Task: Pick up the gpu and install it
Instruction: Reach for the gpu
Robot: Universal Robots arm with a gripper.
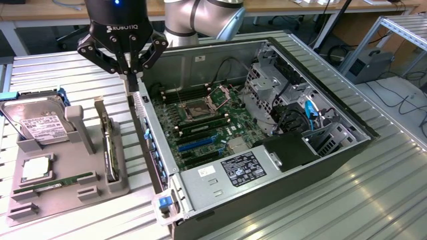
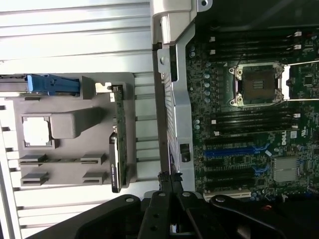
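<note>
Gripper (image 2: 169, 180) fingers pressed together, nothing between them. Directly under the tips: the upright rear wall (image 1: 148, 142) of the open pc case (image 1: 267, 195), slotted metal, with the motherboard (image 1: 200, 125) lying on one side of the tool. gpu (image 2: 114, 162) not held; it stands edge-on in the grey tray (image 1: 67, 200) on the tool's other side, outside the case wall and apart from the fingers. Farther out from the tool in that tray: hard drive (image 1: 40, 125), upright grey post (image 1: 75, 125), memory stick (image 1: 60, 181) standing on its long edge.
</note>
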